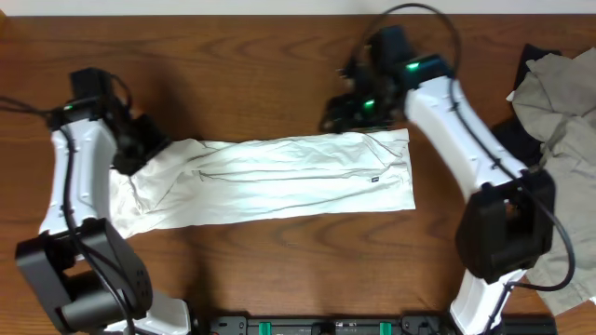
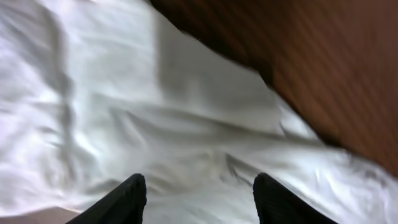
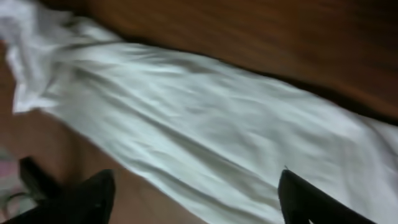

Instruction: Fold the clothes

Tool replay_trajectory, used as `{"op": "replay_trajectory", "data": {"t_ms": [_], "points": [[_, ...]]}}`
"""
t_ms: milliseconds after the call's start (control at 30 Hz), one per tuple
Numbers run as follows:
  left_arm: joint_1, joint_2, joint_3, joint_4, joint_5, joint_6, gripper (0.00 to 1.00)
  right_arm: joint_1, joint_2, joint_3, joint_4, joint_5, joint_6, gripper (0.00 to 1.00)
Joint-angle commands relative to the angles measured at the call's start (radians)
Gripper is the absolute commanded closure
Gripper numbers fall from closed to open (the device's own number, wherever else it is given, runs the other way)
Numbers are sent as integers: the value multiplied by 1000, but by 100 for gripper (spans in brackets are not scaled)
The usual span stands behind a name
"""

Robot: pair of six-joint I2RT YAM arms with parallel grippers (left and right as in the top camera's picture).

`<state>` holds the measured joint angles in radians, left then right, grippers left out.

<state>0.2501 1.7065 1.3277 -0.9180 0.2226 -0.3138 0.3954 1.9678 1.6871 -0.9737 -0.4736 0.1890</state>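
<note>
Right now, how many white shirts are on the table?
1: the white T-shirt, folded into a long strip across the middle of the table. The grey clothes heap at the right edge could hide more.

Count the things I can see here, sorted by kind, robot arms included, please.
Robot arms: 2 (left arm, right arm)
White shirt, folded into a long strip: 1
Heap of grey-beige cloth at the right edge: 1 (how many pieces are in it cannot be told)
Total: 4
</note>
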Motion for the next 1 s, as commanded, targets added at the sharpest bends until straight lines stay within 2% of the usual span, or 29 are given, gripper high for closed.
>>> {"op": "replay_trajectory", "data": {"t_ms": [0, 67, 200, 400, 500, 567, 667, 767, 833, 900, 967], "points": [[-74, 17, -4, -21, 17, 32, 36, 70, -17, 13, 2, 61, 70, 9], [-111, 17, -4, -20, 15, 51, 24, 97, -16, 13, 2, 113, 113, 6], [-144, 17, -4, -11, -1, 50, 8, 126, -3, 13, -4, 146, 159, 4], [-131, 17, -5, -16, -10, 51, 6, 113, 16, 6, -13, 164, 215, 18], [-131, 18, -11, -14, -85, 50, 5, 108, 19, -7, -21, 206, 215, 21], [-131, 22, -18, -11, -146, 50, 2, 103, 21, -21, -30, 250, 219, 17], [-131, 35, -25, -5, -205, 50, 2, 87, 21, -47, -85, 371, 227, 1], [-129, 49, -32, 6, -228, 49, 2, 34, 21, -67, -173, 514, 292, 1], [-129, 59, -32, 7, -228, 47, 2, -20, 21, -73, -216, 533, 312, 1], [-129, 67, -32, 7, -228, 47, 2, -76, 21, -77, -243, 522, 308, 1], [-129, 72, -32, 6, -227, 47, 2, -124, 21, -82, -261, 521, 244, 1]]}}
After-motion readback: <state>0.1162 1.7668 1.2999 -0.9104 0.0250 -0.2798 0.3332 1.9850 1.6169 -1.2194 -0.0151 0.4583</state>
